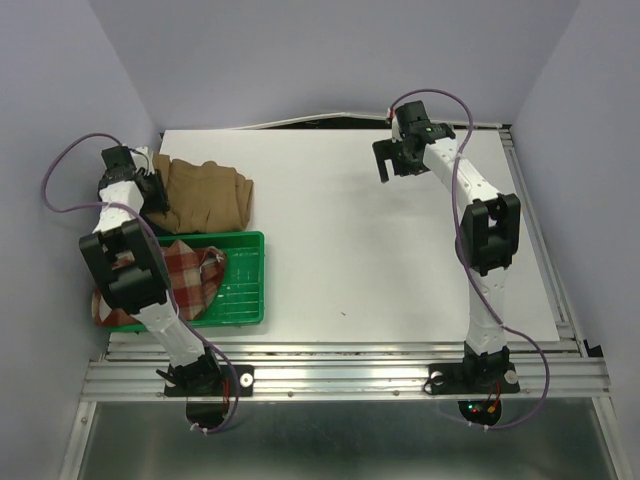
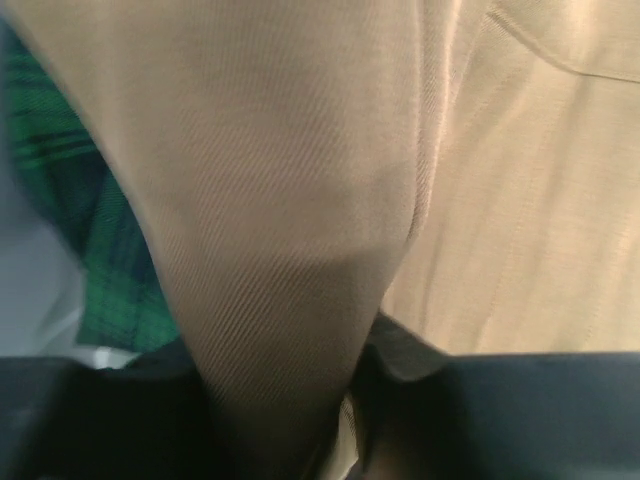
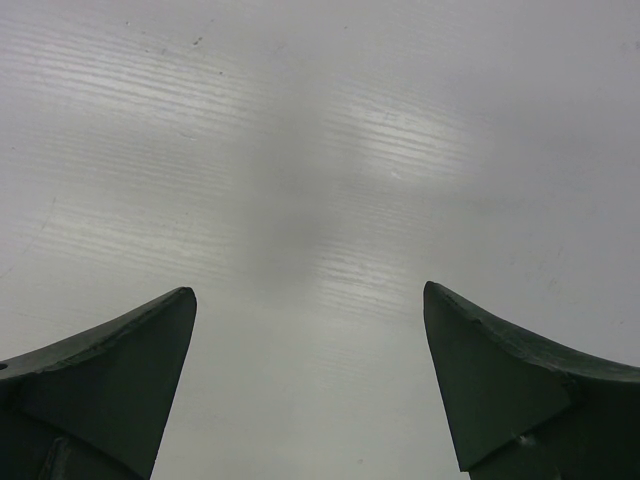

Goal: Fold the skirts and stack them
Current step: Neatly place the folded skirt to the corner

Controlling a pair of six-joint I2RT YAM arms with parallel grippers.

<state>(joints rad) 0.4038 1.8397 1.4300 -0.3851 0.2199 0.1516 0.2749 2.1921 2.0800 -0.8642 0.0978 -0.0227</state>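
Observation:
The tan-brown skirt (image 1: pixel 212 195) lies bunched at the table's back left. My left gripper (image 1: pixel 160 196) is at its left edge. In the left wrist view a raised fold of the tan skirt (image 2: pixel 290 250) runs down between my dark jaws, with my left gripper (image 2: pixel 300 405) opening around it. The green-navy tartan skirt (image 2: pixel 100 240) shows beneath it on the left. The red-orange-white plaid skirt (image 1: pixel 185 280) lies crumpled in the green tray (image 1: pixel 245 290). My right gripper (image 1: pixel 386 160) hangs open over bare table at the back; its jaws (image 3: pixel 310 295) hold nothing.
The green tray sits at the front left, close beside my left arm (image 1: pixel 130 265). The white table top (image 1: pixel 380 260) stretches to the right, with metal rails (image 1: pixel 350 375) along its near edge. Purple walls enclose the left, back and right sides.

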